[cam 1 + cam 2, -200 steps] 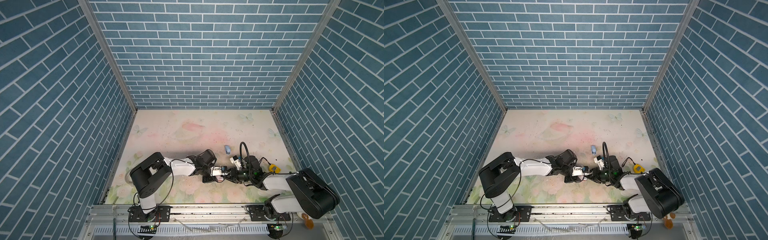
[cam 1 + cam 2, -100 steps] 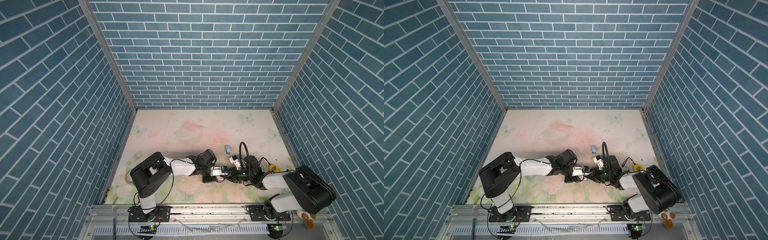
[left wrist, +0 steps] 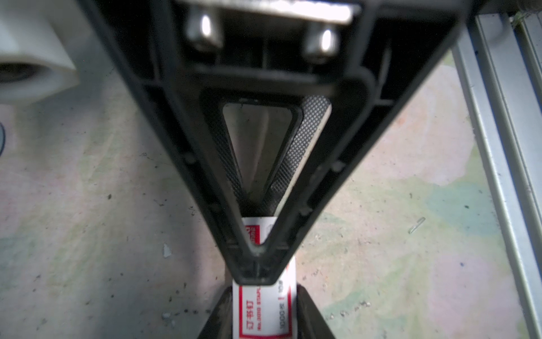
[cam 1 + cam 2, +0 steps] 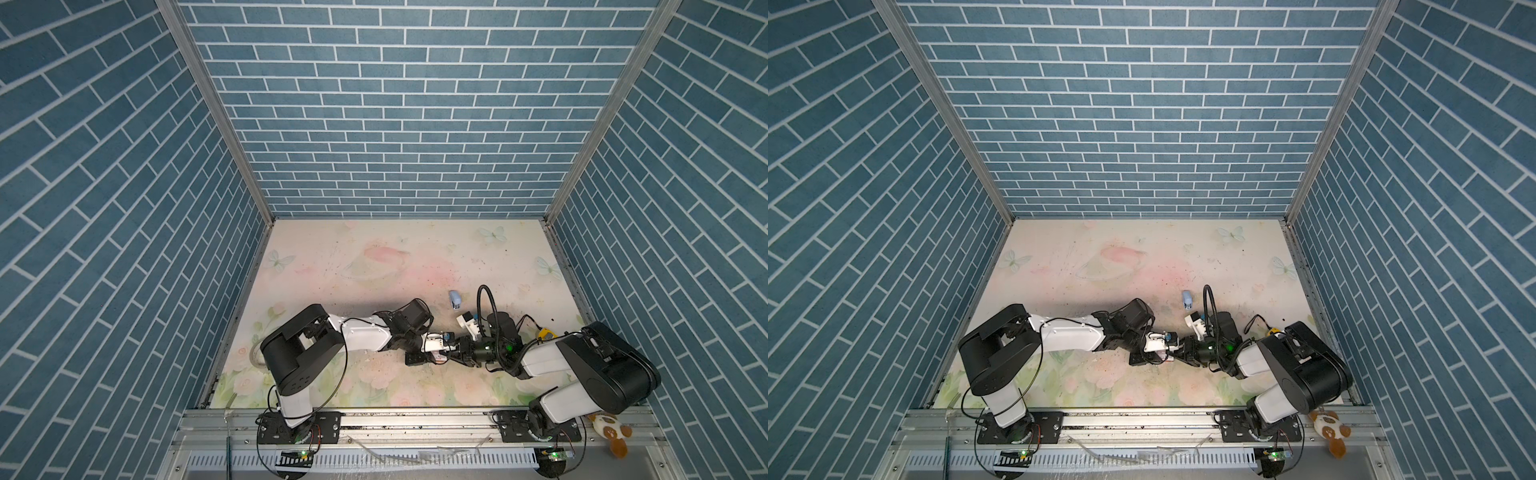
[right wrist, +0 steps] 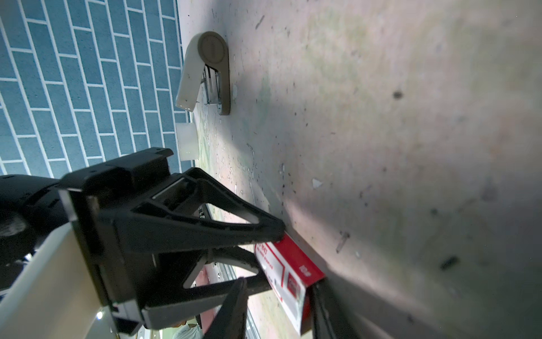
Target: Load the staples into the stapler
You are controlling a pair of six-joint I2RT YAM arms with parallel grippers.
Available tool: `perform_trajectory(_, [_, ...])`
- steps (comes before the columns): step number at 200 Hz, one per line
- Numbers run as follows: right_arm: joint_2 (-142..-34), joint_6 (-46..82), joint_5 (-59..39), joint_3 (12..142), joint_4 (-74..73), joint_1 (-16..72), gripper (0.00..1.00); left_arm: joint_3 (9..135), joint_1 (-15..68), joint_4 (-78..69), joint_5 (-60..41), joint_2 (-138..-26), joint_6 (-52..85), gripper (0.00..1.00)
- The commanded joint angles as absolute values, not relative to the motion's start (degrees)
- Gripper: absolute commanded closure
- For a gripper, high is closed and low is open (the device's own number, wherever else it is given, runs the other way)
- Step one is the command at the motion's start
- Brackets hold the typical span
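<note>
Plainly, the staples show in no view. You should take it that they sit inside the red-and-white box (image 3: 264, 305), low at the near middle of the mat (image 4: 374, 257). Whether the box touches the mat I cannot tell.

Your left pincer (image 3: 258, 258) is clamped on the box's left end. Your right pincer (image 5: 281, 311) is around the right end, its fingers (image 3: 311, 320) part open, with a gap between one finger and the box.

Over the last second almost nothing has moved. Both pincers hold the same opening at the same spot, and only the right arm has shifted a little at its near end. That suggests the box is not yet open and the two-handed pull has yet to start.

The stapler (image 5: 205, 70) stands farther back and slightly right, apart from the box, with its lid lifted and ready to be filled.

You likely have to get the box open before any strip can be picked out. Squeezing hard on both ends could pinch it shut.
</note>
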State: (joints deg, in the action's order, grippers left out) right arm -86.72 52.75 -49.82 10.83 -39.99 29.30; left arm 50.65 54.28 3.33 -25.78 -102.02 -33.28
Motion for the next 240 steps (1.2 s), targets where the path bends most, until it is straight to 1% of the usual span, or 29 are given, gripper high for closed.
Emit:
perform_trajectory(1, [-87.81,54.32,-50.48,10.64,-40.34,29.53,0.63,49.86,54.47,9.39,-25.11,-105.16,-33.4,0.63])
perform_trajectory(19, [-87.76,54.14,-49.68,10.38,-40.12,29.47,0.63,49.94,54.53,10.11,-24.9,-104.39,-33.54,0.6])
perform_trajectory(54, [-87.63,52.94,-48.75,10.44,-38.17,29.51,0.66,48.81,54.39,10.46,-23.64,-101.2,-33.66,0.51])
perform_trajectory(77, [-87.54,52.65,-48.23,10.34,-37.63,29.44,0.68,48.71,54.31,10.74,-23.04,-100.33,-33.19,0.49])
perform_trajectory(115, [-86.83,51.77,-47.29,10.3,-36.08,29.44,0.7,48.59,54.1,11.44,-23.12,-100.55,-33.25,0.51])
perform_trajectory(178, [-84.18,50.36,-46.42,10.48,-31.93,29.44,0.72,48.43,54.07,12.6,-23.05,-100.42,-33.32,0.57])
perform_trajectory(210, [-82.39,50.1,-46.38,10.33,-30.56,29.4,0.73,48.12,54.14,12.57,-23.01,-100.24,-33.32,0.57])
perform_trajectory(240, [-81.83,49.33,-46.32,10.72,-28.79,29.43,0.73,47.84,54.07,12.6,-23.07,-100.19,-33.51,0.61])
